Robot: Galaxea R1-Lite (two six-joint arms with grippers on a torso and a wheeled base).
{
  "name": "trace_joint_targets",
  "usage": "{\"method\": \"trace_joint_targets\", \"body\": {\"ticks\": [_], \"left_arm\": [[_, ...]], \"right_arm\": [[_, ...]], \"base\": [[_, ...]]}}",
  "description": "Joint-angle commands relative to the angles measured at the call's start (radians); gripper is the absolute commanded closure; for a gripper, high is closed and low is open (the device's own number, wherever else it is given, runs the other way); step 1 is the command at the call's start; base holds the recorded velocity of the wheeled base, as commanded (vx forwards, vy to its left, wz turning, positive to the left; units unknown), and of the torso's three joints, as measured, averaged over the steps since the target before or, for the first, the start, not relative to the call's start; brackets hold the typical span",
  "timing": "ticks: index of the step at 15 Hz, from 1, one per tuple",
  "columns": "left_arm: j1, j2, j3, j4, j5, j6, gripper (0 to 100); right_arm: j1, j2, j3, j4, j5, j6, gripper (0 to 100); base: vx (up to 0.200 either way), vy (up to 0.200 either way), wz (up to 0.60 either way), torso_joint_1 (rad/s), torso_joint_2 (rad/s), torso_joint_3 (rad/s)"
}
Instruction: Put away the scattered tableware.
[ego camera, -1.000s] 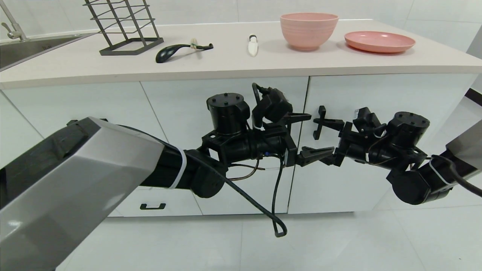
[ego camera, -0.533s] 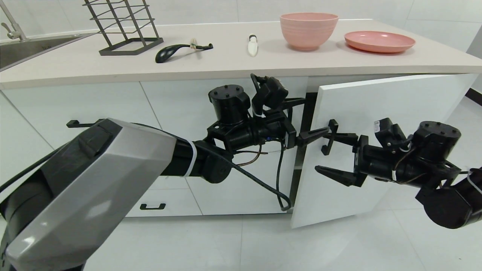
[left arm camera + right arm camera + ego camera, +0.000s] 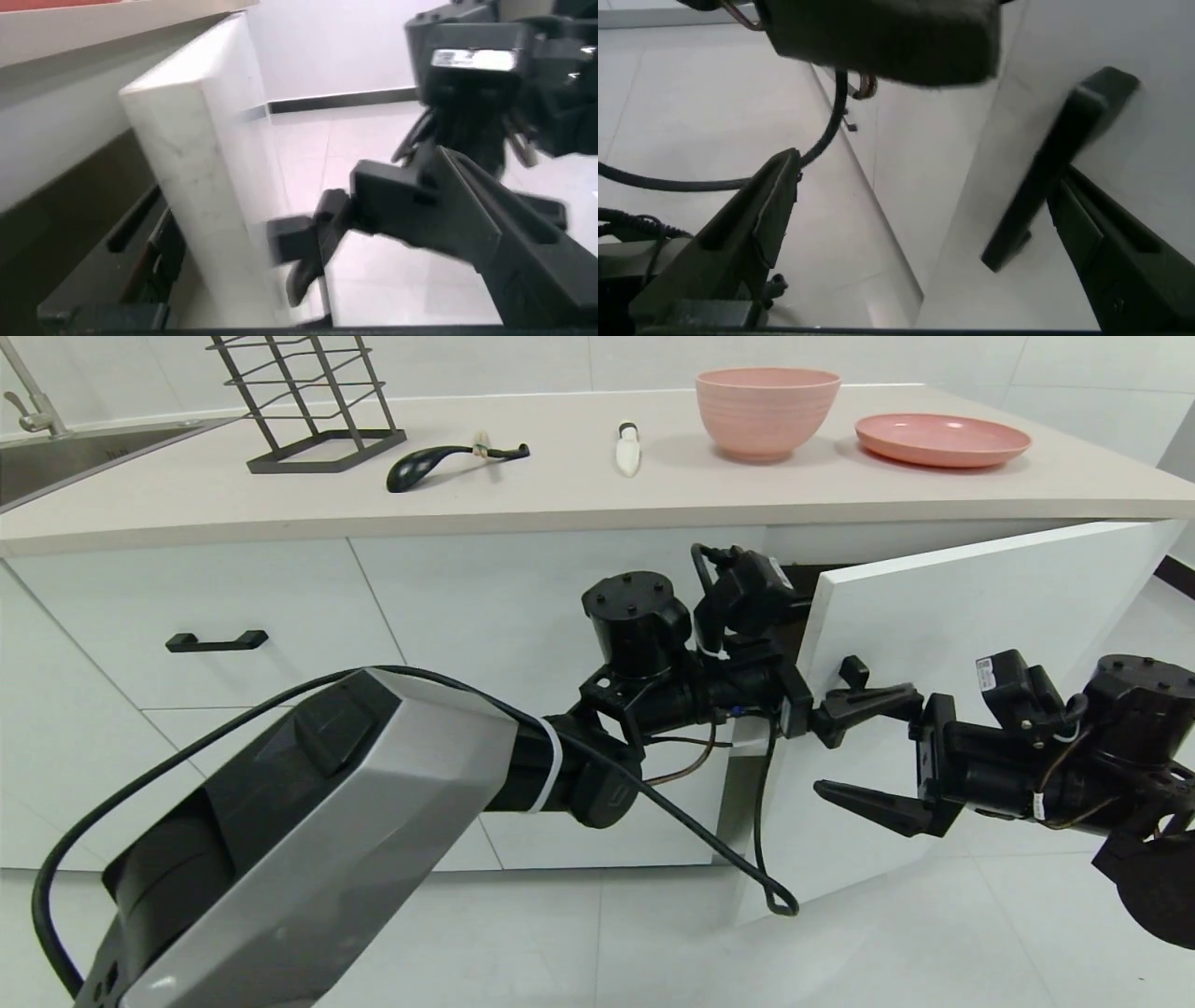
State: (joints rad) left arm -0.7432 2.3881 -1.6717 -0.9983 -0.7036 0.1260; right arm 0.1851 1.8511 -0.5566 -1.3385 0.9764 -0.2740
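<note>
Head view, right of centre: the open cabinet door (image 3: 971, 607) conceals one finger of the left gripper (image 3: 840, 658) and most of the dark cabinet interior (image 3: 805, 571); contents indiscernible. Top edge cuts off the rack (image 3: 308, 401). Upper-left edge cuts off the sink (image 3: 65, 453).

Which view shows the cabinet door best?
The head view: most of the door shows, standing ajar under the counter. The left wrist view gives its free edge; the right wrist view, part of its face with the handle.

left arm stretching across toward the right, left hand (image 3: 840, 695) holding fingers apart, right hand (image 3: 859, 751) facing it, fingers gaping wide
</note>
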Motion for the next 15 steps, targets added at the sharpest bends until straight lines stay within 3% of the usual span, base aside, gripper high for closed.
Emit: {"method": "trace_joint_targets", "body": {"ticks": [1, 5, 8, 9, 11, 15], "left_arm": [[-0.031, 0.011, 0.000, -0.005, 0.000, -0.002, 0], [-0.044, 0.005, 0.001, -0.005, 0.000, -0.003, 0], [-0.054, 0.008, 0.006, -0.005, 0.006, -0.003, 0], [-0.056, 0.008, 0.006, 0.000, 0.013, -0.019, 0], [-0.062, 0.010, 0.000, 0.000, 0.093, -0.068, 0], [-0.061, 0.019, 0.012, 0.007, 0.147, -0.074, 0]], "right_arm": [[-0.042, 0.023, 0.000, 0.002, -0.007, -0.010, 0], [-0.128, 0.054, -0.002, -0.007, -0.007, -0.013, 0], [-0.145, 0.013, 0.030, -0.010, -0.010, -0.014, 0], [-0.147, -0.053, 0.087, -0.011, -0.027, -0.022, 0], [-0.159, -0.204, 0.228, -0.011, -0.041, -0.027, 0], [-0.199, -0.501, 0.435, -0.008, -0.047, -0.036, 0]], "base": [[0.000, 0.000, 0.00, 0.000, 0.00, 0.000], [0.000, 0.000, 0.00, 0.000, 0.00, 0.000], [0.000, 0.000, 0.00, 0.000, 0.00, 0.000], [0.000, 0.000, 0.00, 0.000, 0.00, 0.000], [0.000, 0.000, 0.00, 0.000, 0.00, 0.000], [0.000, 0.000, 0.00, 0.000, 0.00, 0.000]]}}
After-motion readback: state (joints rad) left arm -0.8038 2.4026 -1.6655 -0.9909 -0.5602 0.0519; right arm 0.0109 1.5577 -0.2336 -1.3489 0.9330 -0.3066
